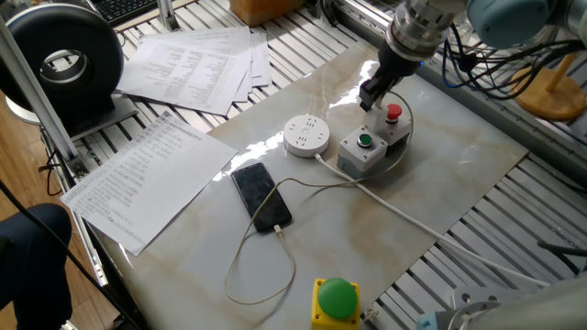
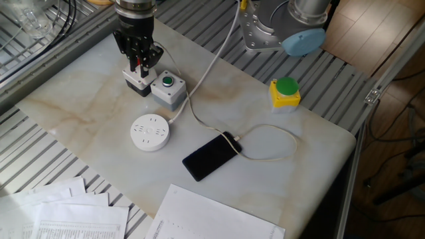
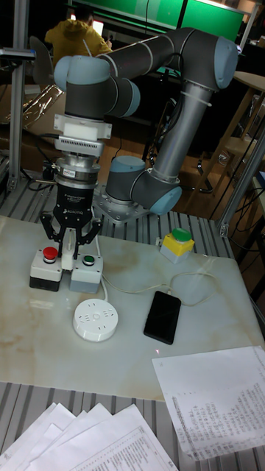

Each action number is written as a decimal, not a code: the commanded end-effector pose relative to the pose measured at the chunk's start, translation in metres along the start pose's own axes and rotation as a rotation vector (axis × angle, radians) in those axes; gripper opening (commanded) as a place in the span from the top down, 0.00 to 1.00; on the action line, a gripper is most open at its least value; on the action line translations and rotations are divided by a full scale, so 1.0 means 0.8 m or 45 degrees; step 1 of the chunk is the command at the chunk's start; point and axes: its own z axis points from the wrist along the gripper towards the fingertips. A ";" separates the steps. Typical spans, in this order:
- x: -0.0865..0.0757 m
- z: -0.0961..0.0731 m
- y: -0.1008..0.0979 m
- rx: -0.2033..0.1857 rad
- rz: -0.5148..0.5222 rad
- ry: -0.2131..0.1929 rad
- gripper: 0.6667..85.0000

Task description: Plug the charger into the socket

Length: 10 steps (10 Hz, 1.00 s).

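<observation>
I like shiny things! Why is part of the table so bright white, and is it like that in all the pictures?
One fixed view: light glares off the table beside the socket. The other fixed view: table looks even, no glare. Tall fixed view: only soft sheen, with green glow behind.

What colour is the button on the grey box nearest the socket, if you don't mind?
Green button, clearest in the other fixed view.

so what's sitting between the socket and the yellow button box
The black phone lies between the socket and the yellow box, clearest in the other fixed view.
</observation>
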 end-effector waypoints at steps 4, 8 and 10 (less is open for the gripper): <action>-0.053 -0.063 0.039 0.009 -0.382 0.034 1.00; -0.106 -0.049 0.074 0.083 -0.621 0.009 1.00; -0.115 -0.021 0.099 0.070 -0.708 0.019 1.00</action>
